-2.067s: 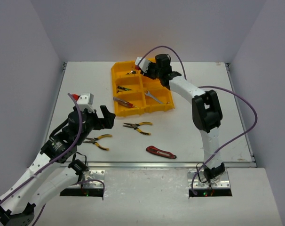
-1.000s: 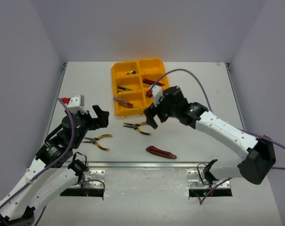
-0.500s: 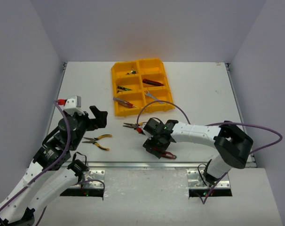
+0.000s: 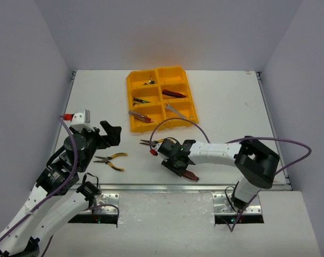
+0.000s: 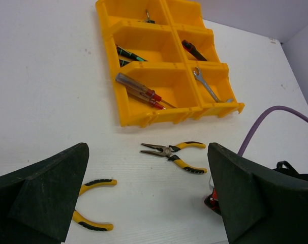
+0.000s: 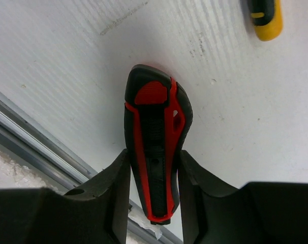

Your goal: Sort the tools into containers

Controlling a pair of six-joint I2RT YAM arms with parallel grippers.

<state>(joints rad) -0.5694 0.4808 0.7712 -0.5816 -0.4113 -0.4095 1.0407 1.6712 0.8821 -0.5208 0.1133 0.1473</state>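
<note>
The right pincer (image 6: 154, 170) pinches the knife (image 6: 155, 122) across its narrow width, one finger against each flank. The knife's long axis runs straight out between them, flat on the worktop (image 6: 235, 132) beside the near rail (image 6: 22, 122). The tray (image 4: 134, 126) lies well away, farther back and to the left. The left pincer (image 4: 109, 135) hangs spread wide, nearer the pliers (image 4: 111, 159).

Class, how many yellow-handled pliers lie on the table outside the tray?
2: the left pliers lie before the left arm; the middle pliers lie in front of the tray.
</note>
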